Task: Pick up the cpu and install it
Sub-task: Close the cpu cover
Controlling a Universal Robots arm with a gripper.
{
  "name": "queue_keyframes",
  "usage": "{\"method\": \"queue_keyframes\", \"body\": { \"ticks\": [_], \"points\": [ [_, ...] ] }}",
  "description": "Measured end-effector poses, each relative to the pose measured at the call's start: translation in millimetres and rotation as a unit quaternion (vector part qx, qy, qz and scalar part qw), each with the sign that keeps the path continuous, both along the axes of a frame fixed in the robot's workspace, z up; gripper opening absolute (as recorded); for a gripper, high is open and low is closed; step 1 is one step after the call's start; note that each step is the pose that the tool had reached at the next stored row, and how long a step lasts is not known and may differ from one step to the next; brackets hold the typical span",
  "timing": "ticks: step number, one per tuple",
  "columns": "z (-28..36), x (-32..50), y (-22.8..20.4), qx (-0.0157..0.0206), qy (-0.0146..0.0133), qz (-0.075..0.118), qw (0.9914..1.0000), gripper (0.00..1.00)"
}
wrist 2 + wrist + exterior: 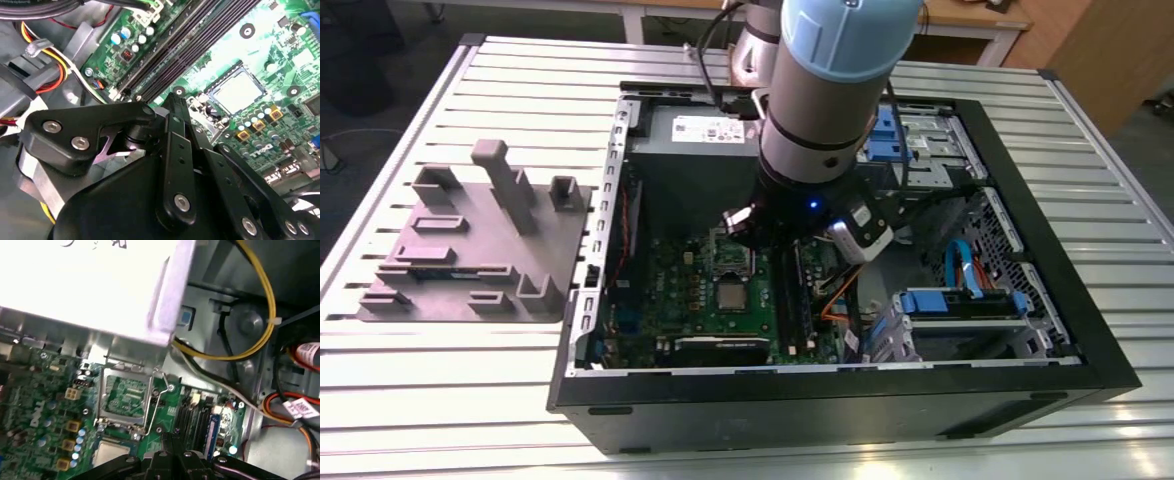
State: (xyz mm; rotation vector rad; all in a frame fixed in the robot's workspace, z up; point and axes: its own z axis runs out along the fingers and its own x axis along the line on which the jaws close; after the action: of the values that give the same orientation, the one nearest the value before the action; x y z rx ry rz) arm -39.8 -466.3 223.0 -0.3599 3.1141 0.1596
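Note:
The cpu (239,92) is a small silvery square lying flat in its socket on the green motherboard (280,55); it also shows in the exterior view (730,295) and in the first wrist view (111,452). The socket's metal load plate (125,397) stands swung open beside it. My gripper (175,98) hangs over the board between the cpu and the long black memory slots (195,42), a little apart from the chip. Its black fingers meet at the tips and hold nothing. In the exterior view the arm (821,110) reaches down into the open computer case (1067,330).
A silver-grey box with a white label (700,130) sits at the far end of the case. Yellow and red cables (265,305) run along the case wall. Blue drive cages (961,305) fill the exterior view's right side. A grey fixture tray (474,245) lies outside on the slatted table.

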Motion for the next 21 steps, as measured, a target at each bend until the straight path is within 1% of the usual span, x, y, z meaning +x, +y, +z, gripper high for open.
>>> {"method": "queue_keyframes", "body": {
  "ticks": [2, 4, 6, 8, 10, 11, 21],
  "points": [
    [-0.3, 0.1, 0.0, 0.0009, 0.0, 0.016, 0.99987, 0.1],
    [-0.6, 0.1, 0.0, 0.0011, 0.0, 0.034, 0.99941, 0.1],
    [-0.9, 0.1, 0.0, 0.0017, 0.0, 0.051, 0.99868, 0.1],
    [-1.2, 0.0, 0.0, 0.0022, 0.0, 0.067, 0.99772, 0.1],
    [-1.3, 0.0, 0.0, 0.0022, 0.0, 0.078, 0.99699, 0.1],
    [-1.3, 0.0, 0.0, 0.0023, 0.0, 0.079, 0.99688, 0.1],
    [-1.4, 0.0, 0.0, 0.0023, 0.0, 0.079, 0.99685, 0.1]
  ]
}}
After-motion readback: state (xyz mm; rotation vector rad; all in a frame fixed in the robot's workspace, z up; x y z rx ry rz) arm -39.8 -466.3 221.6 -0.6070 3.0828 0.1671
